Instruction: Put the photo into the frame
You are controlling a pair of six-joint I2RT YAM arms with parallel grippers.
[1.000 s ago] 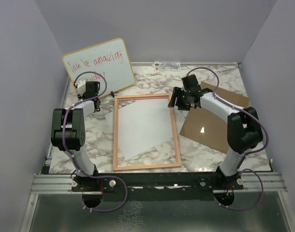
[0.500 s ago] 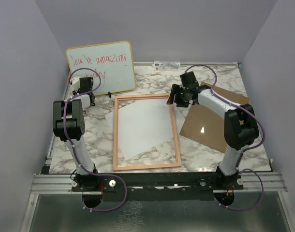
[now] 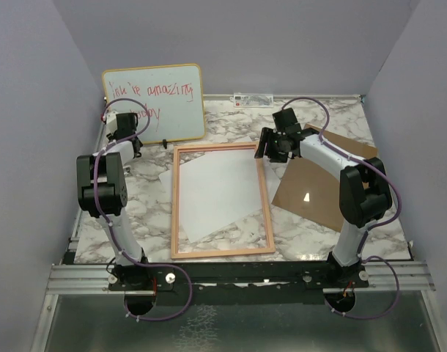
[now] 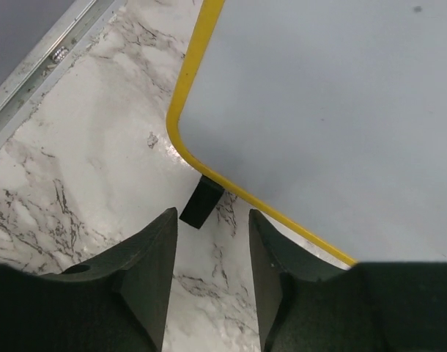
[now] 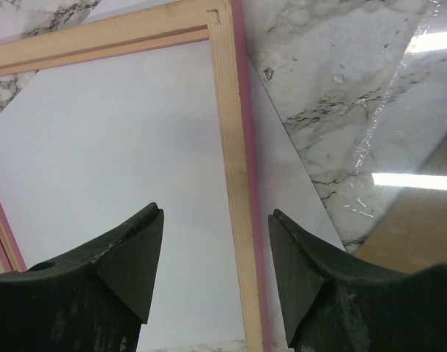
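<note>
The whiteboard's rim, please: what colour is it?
The rim is yellow, clearest in the left wrist view.

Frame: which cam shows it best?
Top external: the whole frame lies in view, all four rails. Right wrist catches only one corner with two rails and a bit of a third. Left wrist shows none of it, only the whiteboard.

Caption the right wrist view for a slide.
Open right claw above the frame's side rail; the photo lies askew, white side up.
</note>
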